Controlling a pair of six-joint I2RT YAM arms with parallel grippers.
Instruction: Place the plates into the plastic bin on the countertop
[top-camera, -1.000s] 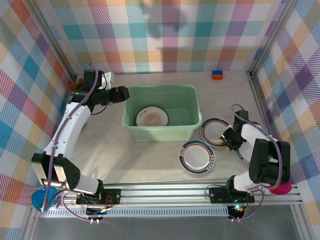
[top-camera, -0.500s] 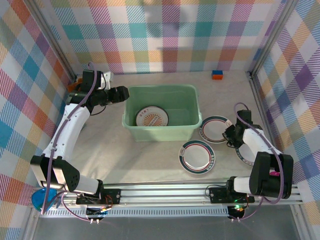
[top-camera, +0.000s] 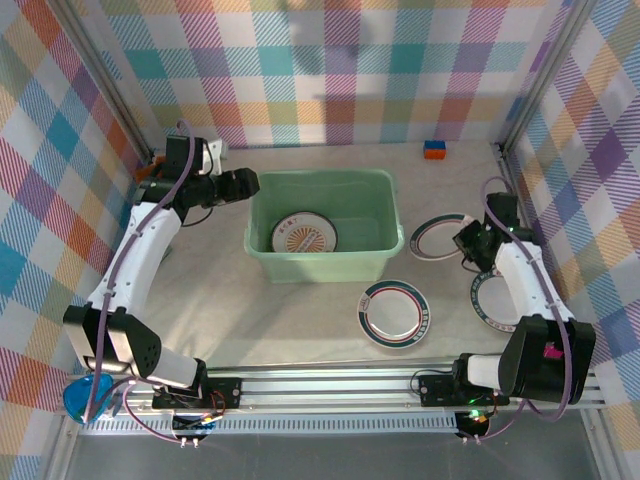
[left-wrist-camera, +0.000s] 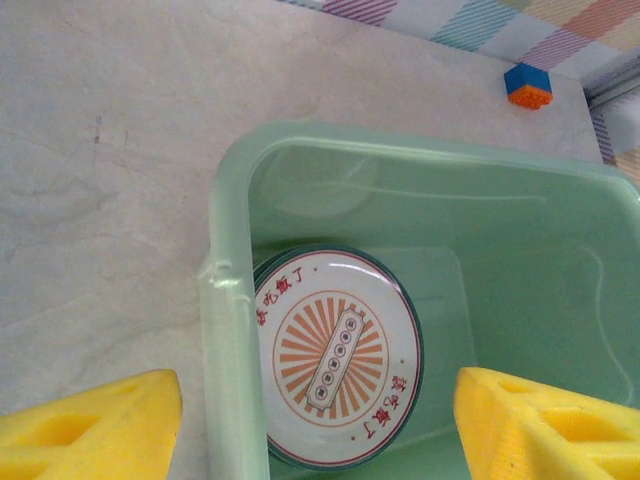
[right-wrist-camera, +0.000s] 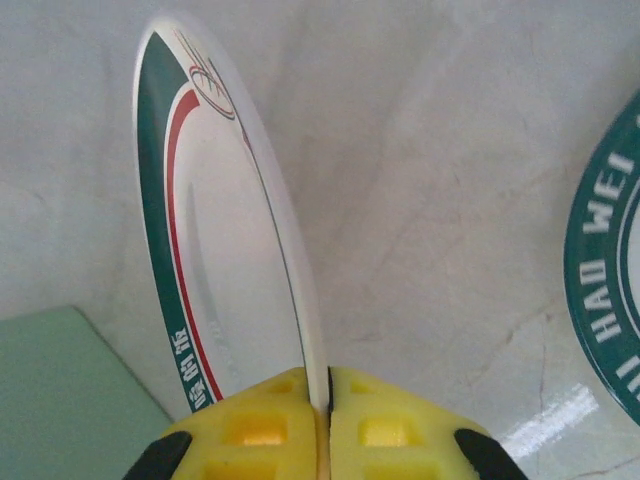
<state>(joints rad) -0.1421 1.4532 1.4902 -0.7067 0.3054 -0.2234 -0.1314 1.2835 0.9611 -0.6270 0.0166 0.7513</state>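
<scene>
right gripper (right-wrist-camera: 327, 395) is clamped on the rim of the round white green-banded plate (right-wrist-camera: 215, 250): lift it over the wall of the pale mint-green plastic bin (top-camera: 320, 266), lower flat, release low; left gripper (top-camera: 245, 183) hangs open.

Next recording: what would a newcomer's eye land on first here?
The mint-green bin at centre, with one red-sunburst plate lying inside. To its right, the right gripper is shut on the rim of a green-banded plate, held tilted. The left gripper hangs open at the bin's left rim.
</scene>
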